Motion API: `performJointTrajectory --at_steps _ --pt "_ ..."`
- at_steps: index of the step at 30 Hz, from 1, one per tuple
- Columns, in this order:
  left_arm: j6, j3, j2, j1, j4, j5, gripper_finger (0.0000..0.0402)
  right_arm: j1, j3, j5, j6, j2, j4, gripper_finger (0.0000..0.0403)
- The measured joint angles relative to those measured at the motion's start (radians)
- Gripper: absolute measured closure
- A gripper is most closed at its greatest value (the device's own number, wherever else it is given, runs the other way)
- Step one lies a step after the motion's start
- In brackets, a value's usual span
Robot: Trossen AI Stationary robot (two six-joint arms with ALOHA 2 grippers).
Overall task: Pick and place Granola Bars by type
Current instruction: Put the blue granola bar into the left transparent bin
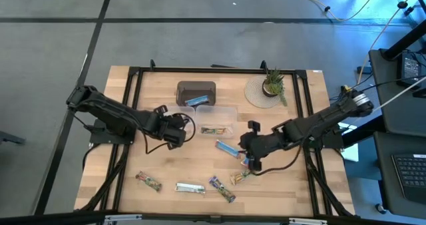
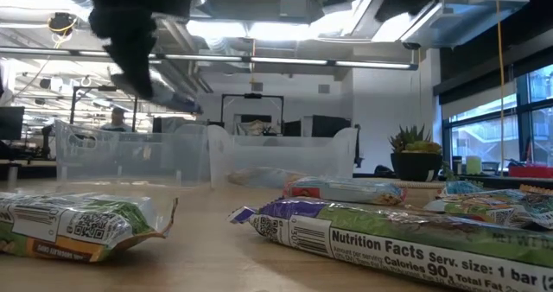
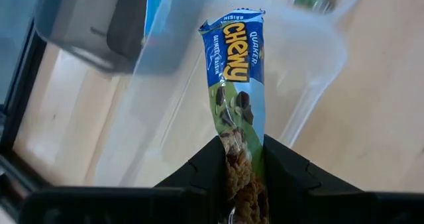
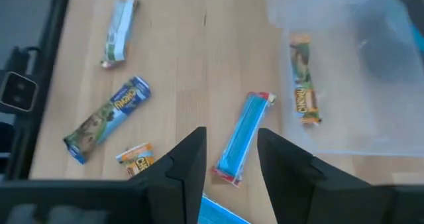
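My left gripper (image 3: 242, 168) is shut on a blue-white Chewy bar (image 3: 235, 71) and hovers over the left clear tub (image 1: 178, 113); in the low view it is the dark shape (image 2: 130, 50) above the tubs. My right gripper (image 4: 230, 154) is open above the table right of the tubs (image 1: 249, 148). One blue bar (image 4: 242, 141) lies flat just ahead of its fingers. A second blue wrapper (image 4: 222, 212) shows low between them. A green-tan bar (image 4: 305, 78) lies in the right tub (image 1: 216, 122), and a blue bar (image 1: 196, 100) in the brown tray (image 1: 196, 90). My left gripper pinches the blue-white bar between its two fingers at one end (image 3: 240, 151). The fingers come slanting down from the table's left and lie along the bar. The bar sticks out past the fingertips, lifted clear over the tub. Whether my right gripper touches the blue wrapper between its fingers, I cannot tell.
Several bars lie flat near the table's near edge: a green-tan one (image 1: 148, 180), a silvery one (image 1: 190, 188), a purple one (image 1: 221, 188) and a small one (image 1: 241, 176). A potted plant (image 1: 271, 85) stands on a round mat at the far right. A black frame (image 1: 133, 85) borders the tabletop.
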Motion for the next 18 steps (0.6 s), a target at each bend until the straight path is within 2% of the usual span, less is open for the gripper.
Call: performJointTrajectory --at_steps 5,10,18 --pt "0.003 -0.085 0.000 0.000 -0.003 0.002 0.0320 0.000 0.000 -0.002 0.007 0.079 0.009 0.0264" --pt "-0.008 -0.151 0.000 0.000 0.001 0.010 0.0320 0.000 0.000 0.010 0.085 0.149 0.029 0.0264" --pt "-0.020 -0.167 0.000 0.000 0.009 -0.005 0.0320 -0.003 0.000 0.049 0.255 0.245 0.034 0.0264"
